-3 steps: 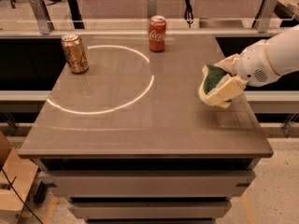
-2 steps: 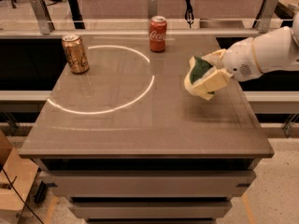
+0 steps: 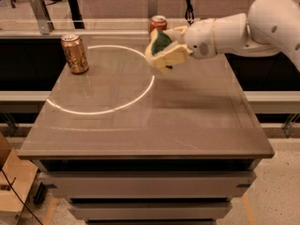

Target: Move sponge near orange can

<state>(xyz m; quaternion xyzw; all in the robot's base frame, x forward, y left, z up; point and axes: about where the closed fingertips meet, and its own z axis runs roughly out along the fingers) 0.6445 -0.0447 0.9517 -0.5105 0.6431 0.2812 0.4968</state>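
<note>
The sponge (image 3: pixel 163 45), dark green on top with a pale yellow base, is held in my gripper (image 3: pixel 165 50) above the middle of the table, tilted on its side. The gripper is shut on it, and the white arm (image 3: pixel 234 29) reaches in from the right. The orange can (image 3: pixel 74 54), golden-bronze with a silver top, stands upright at the table's far left, well left of the sponge.
A red Coca-Cola can (image 3: pixel 158 22) stands at the far edge, just behind the gripper and partly hidden by it. A bright ring of light (image 3: pixel 140 95) lies on the grey tabletop (image 3: pixel 187 125). A metal rail runs behind the table.
The arm has carried the sponge leftward from the table's right side to its middle, now in front of the red can and closer to the orange can.
</note>
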